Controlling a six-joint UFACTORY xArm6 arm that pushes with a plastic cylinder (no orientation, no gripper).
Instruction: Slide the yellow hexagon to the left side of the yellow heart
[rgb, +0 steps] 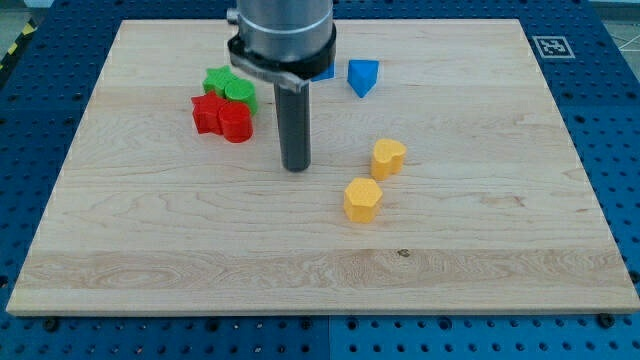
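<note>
Eight small blocks lie on a pale wooden tabletop (150, 250), read here from the view's left to its right. Toward the upper left, two red blocks (222, 117) sit touching two green blocks (229, 86) just above them, forming one tight cluster; each colour has a star and a round block. Just right of this cluster my tip (296, 166) rests on the wood, well apart from both yellow blocks. No claw is fitted, so no open or closed state can be told. Behind the rod a blue block (325, 72) is mostly hidden, and a blue triangular block (363, 77) lies beside it. Right of centre, the yellow hexagon (362, 199) sits below and slightly left of the yellow heart (388, 158), near it but not touching.
</note>
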